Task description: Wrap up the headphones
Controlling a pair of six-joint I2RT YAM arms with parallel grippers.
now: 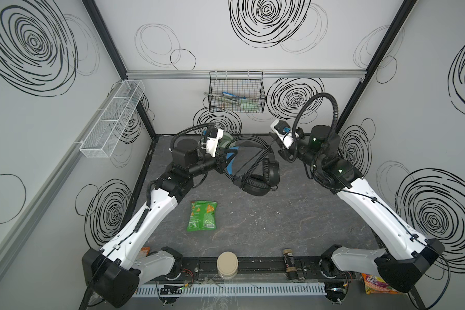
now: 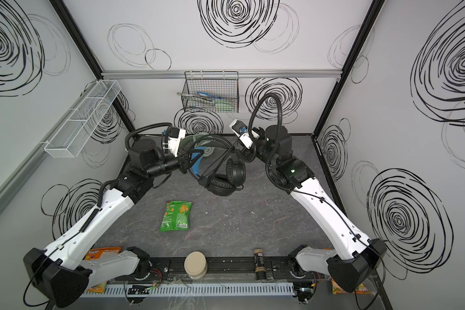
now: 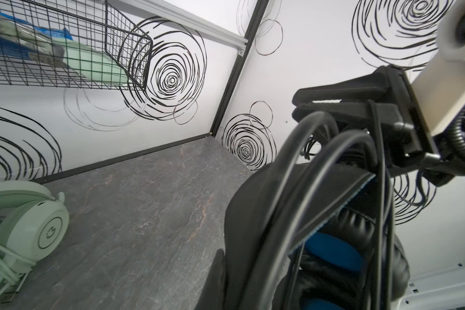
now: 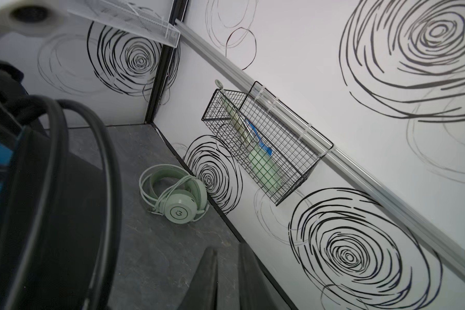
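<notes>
Left wrist view: the black headset [image 3: 255, 214] hung clamped by its band in the left gripper [image 1: 224, 161]. Just past that hand, its cable [image 4: 114, 188] looped toward the right gripper [image 3: 297, 103]; whether those jaws pinched it was unclear. Slack there could let loops slip off. At the lower left, on the table [image 3: 145, 201], lay the mint-green headset [image 3: 30, 228].

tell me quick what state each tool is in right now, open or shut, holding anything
left tool: closed, holding the black headphones by the headband
right tool: nearly shut, cannot tell if it's holding the headphone cable
</notes>
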